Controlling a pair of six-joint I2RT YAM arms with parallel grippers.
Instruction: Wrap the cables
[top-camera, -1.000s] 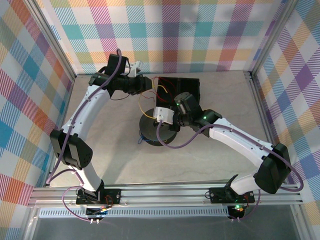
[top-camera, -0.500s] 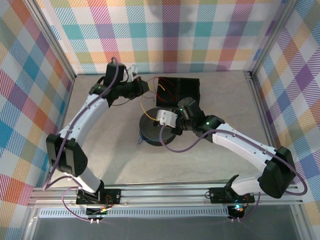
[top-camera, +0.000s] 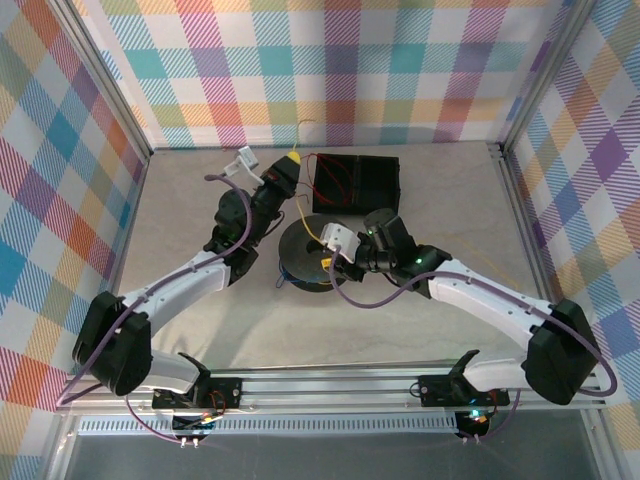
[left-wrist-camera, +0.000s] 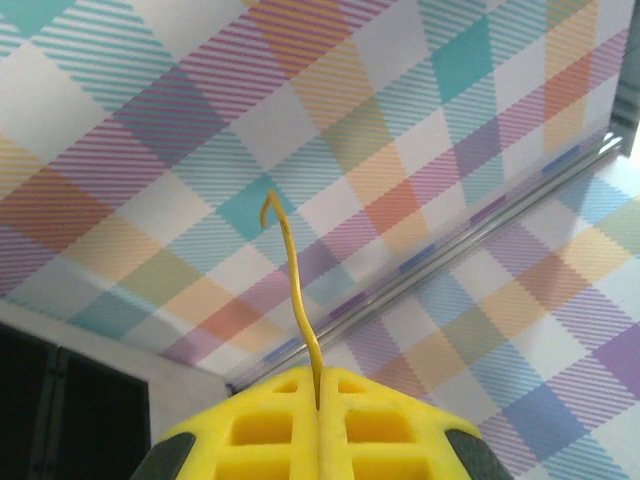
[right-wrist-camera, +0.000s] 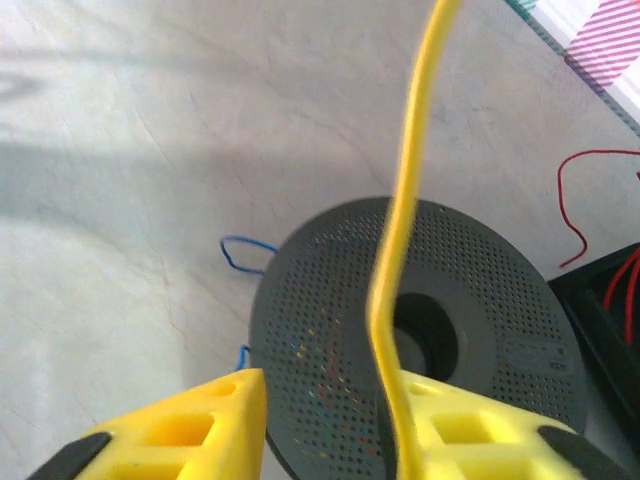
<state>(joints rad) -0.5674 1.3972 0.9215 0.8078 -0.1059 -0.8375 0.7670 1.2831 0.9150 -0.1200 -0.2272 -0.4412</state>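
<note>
The left claw (left-wrist-camera: 319, 400) is clenched: its two yellow fingertips (left-wrist-camera: 250, 430) press flat together, with no gap along the seam. They pinch the yellow cable (left-wrist-camera: 297, 285), one of the cables of the task. A short free end rises from the seam, bends slightly and finishes in a small hook. Past that tip stands the plaid wall (left-wrist-camera: 400, 120), and a black tray (top-camera: 375, 180) lies just to the claw's side on the worktop (right-wrist-camera: 120, 200).

The right claw (right-wrist-camera: 330, 395) is released, its yellow fingers standing apart with a clear gap. The same yellow strand runs down through that gap, close against the inner face of the right-hand finger (right-wrist-camera: 480, 430). Whether it actually touches that face I cannot tell. Nothing is gripped here.

Directly under the right claw lies the spool (right-wrist-camera: 330, 290), a flat round dark-grey disc, perforated all over, with a round hub hole. A thin blue wire (right-wrist-camera: 240, 250) loops out from the spool's edge on the claw's left side. To the claw's right, thin red cables (right-wrist-camera: 575, 200) curl loosely, some reaching into the tray's corner.

The finger pads are moulded yellow plastic with square pockets. The worktop is pale, smooth and faintly veined like marble.
</note>
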